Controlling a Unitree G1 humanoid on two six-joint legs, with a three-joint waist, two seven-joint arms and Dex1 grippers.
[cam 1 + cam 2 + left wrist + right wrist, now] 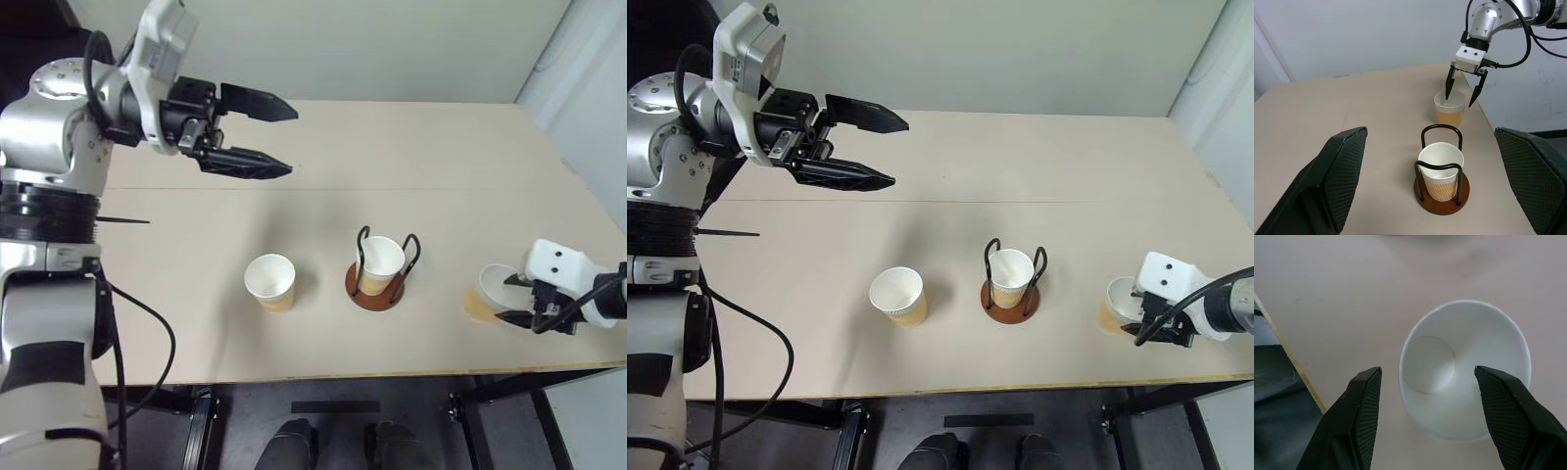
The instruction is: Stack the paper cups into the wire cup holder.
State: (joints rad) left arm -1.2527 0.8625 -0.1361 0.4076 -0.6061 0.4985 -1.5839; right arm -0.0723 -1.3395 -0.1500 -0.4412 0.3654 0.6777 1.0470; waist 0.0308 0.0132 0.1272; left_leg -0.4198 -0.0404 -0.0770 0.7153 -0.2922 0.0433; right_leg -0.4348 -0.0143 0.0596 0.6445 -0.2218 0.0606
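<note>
Item: three paper cups and one wire cup holder (375, 287) on pale tabletop (411, 147), head view; holder at centre of frame, reddish disc base, two black wire loops upright, one cup (381, 262) already seated upright between the loops; second cup (270, 282) standing free, upright, left of centre, well apart from holder; third cup (487, 292) at lower right of frame, near the front edge of the tabletop, upright with mouth up. Right end effector (519, 300) at lower right, fingers partly open, poised over the third cup; in right wrist view one finger over the cup's mouth and the other outside its wall, on the side toward the tabletop edge, so apparently straddling the rim rather than the whole cup; no contact discernible, nothing clamped. Left end effector (274, 137) at upper left of frame, raised well above the tabletop, fingers wide apart, empty. Step in hand, as judged: grasp of the third cup by the right end effector. For a sound grasp: lower squarely until the wall sits well between the fingers; close gently, since thin paper likely to crush or ovalise; avoid nudging the cup toward the near edge; lift straight up before carrying toward centre of frame; align above the seated cup, clear of the wire loops, then lower to nest.
</note>
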